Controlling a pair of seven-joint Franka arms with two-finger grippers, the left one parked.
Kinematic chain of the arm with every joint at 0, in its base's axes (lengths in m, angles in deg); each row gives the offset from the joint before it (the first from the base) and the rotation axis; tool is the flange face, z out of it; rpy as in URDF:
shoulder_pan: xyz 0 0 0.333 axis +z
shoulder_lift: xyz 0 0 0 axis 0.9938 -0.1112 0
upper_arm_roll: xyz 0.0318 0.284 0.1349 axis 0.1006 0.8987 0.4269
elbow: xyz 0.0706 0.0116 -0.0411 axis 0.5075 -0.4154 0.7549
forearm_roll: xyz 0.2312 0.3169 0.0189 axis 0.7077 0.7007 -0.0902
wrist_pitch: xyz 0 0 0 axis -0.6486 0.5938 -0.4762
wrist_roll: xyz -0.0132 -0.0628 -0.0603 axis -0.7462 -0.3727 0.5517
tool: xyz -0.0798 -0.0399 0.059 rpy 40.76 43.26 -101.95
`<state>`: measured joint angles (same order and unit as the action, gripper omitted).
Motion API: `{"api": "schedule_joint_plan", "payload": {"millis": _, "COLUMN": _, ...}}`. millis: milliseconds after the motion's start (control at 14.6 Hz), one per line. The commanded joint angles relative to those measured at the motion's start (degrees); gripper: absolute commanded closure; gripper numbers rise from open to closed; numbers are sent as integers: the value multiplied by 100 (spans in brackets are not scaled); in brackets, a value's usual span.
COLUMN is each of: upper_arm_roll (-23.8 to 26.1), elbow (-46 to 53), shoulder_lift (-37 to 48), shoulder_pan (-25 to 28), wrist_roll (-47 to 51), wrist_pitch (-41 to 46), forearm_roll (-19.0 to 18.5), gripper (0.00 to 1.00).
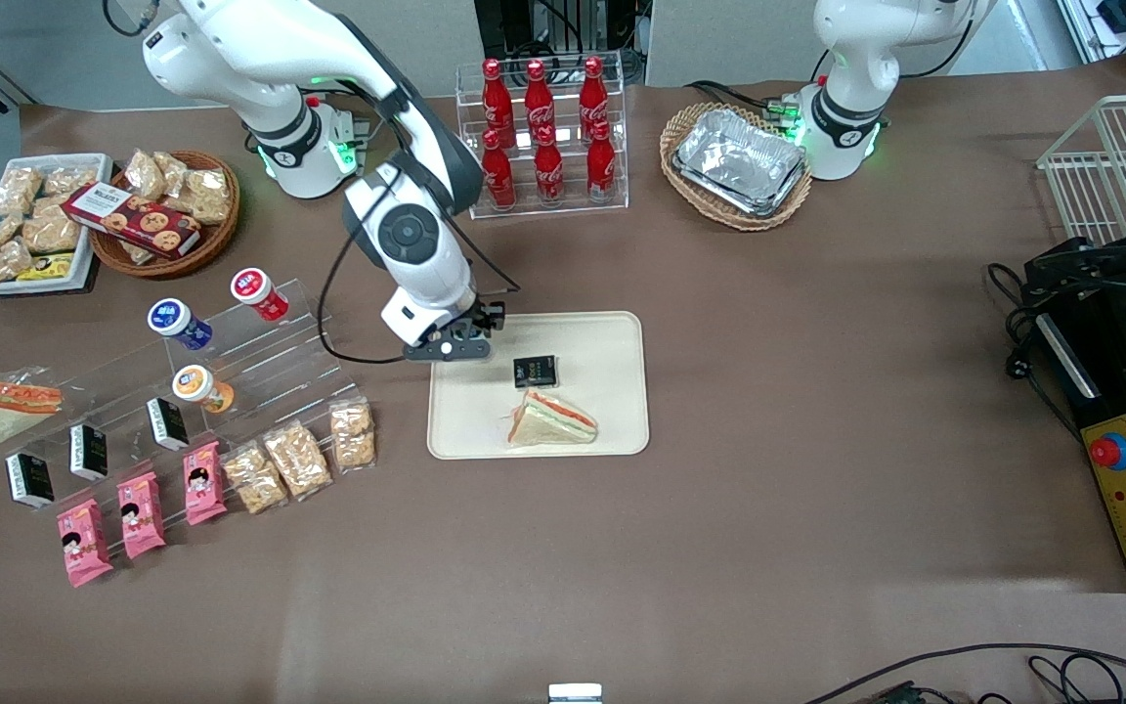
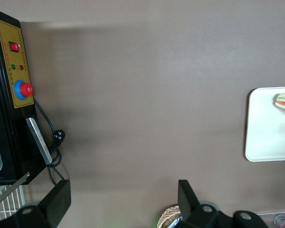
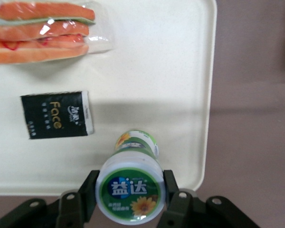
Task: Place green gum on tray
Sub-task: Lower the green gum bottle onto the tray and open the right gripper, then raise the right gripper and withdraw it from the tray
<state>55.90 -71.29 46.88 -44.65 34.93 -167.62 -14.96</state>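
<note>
Right arm bent forward, wrist down; claw (image 1: 454,344) clamped on green gum (image 3: 130,189).

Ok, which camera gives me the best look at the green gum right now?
The right wrist view: the green gum is at the bottom centre, lid facing the camera, gripped by the gripper over the tray. In the front view the arm hides the canister; only the gripper shows at the tray's edge. The left wrist view shows no gum.

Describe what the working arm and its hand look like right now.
The right arm is glossy white with black joint sections, a round black-and-grey cap on the wrist, and a green light ring at its base. A black cable loops beside it. Its hand is black, with two dark fingers.
</note>
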Motion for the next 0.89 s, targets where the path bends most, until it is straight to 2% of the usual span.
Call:
{"api": "schedule_joint_plan", "payload": {"millis": 0, "upper_arm_roll": -45, "elbow": 36, "shoulder_lift": -324, "shoulder_pan": 50, "wrist_roll": -33, "wrist_pitch": -334, "forearm_roll": 57, "gripper": 71}}
{"api": "schedule_joint_plan", "payload": {"millis": 205, "upper_arm_roll": -45, "elbow": 53, "shoulder_lift": -359, "shoulder_pan": 41, "wrist_roll": -34, "wrist_pitch": -343, "forearm_roll": 57, "gripper": 68}}
{"api": "schedule_joint_plan", "payload": {"millis": 274, "upper_arm_roll": -54, "elbow": 80, "shoulder_lift": -359, "shoulder_pan": 41, "wrist_roll": -34, "wrist_pitch": -343, "forearm_roll": 57, "gripper": 42}}
{"api": "schedule_joint_plan", "payload": {"millis": 342, "upper_arm_roll": -54, "elbow": 106, "shoulder_lift": -351, "shoulder_pan": 32, "wrist_roll": -34, "wrist_pitch": -343, "forearm_roll": 48, "gripper": 6}}
{"api": "schedule_joint_plan", "payload": {"millis": 410, "upper_arm_roll": -62, "elbow": 124, "shoulder_lift": -307, "shoulder_pan": -20, "wrist_roll": -42, "wrist_pitch": -325, "forearm_roll": 39, "gripper": 1}}
{"api": "schedule_joint_plan", "payload": {"millis": 547, "upper_arm_roll": -132, "elbow": 150, "shoulder_lift": -176, "shoulder_pan": -108, "wrist_roll": -156, "wrist_pitch": -264, "forearm_roll": 39, "gripper": 1}}
{"api": "schedule_joint_plan", "payload": {"millis": 821, "upper_arm_roll": -159, "elbow": 194, "shoulder_lift": 281, "shoulder_pan": -739, "wrist_roll": -823, "wrist_pitch": 130, "forearm_roll": 30, "gripper": 1}}
